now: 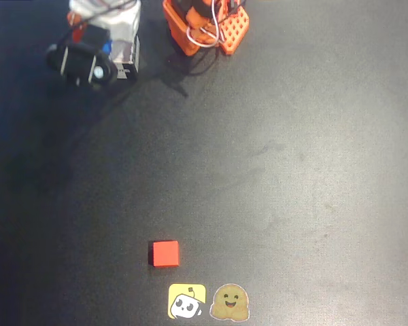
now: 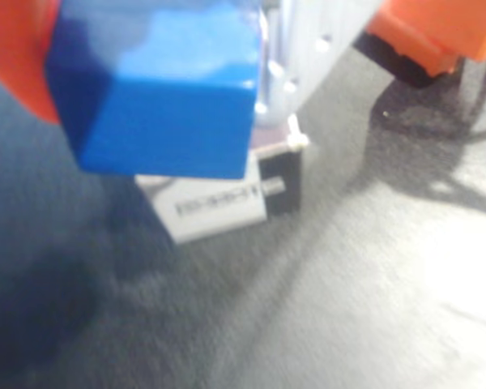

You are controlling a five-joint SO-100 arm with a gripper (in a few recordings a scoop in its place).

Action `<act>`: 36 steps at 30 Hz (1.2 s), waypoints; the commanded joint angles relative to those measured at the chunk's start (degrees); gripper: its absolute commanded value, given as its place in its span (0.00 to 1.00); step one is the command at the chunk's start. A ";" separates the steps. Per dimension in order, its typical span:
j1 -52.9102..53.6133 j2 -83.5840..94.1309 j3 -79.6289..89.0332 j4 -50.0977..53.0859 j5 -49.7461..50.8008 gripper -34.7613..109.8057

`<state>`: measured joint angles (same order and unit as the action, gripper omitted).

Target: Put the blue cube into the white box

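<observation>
One blue cube (image 2: 158, 85), one red cube (image 1: 165, 253), one white box (image 2: 219, 203); the gripper (image 2: 146, 73) is clamped on the blue cube above the box.

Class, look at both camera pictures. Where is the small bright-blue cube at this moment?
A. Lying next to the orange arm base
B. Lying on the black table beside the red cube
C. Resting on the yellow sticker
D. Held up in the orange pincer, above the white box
D: in the wrist view the small bright-blue cube hangs gripped in the orange pincer, with the small white labelled box just beneath and behind it.
</observation>
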<state>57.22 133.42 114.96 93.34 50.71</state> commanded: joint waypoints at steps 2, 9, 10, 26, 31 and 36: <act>4.48 5.98 4.92 -3.34 0.09 0.24; 8.53 5.27 10.90 -7.82 0.62 0.24; 8.61 5.27 11.69 -8.00 1.32 0.24; 15.91 13.71 21.97 -8.53 4.57 0.24; 15.38 13.89 23.73 -9.32 7.82 0.24; 13.01 13.54 24.08 -8.88 11.07 0.27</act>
<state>71.54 146.51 138.96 84.55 60.38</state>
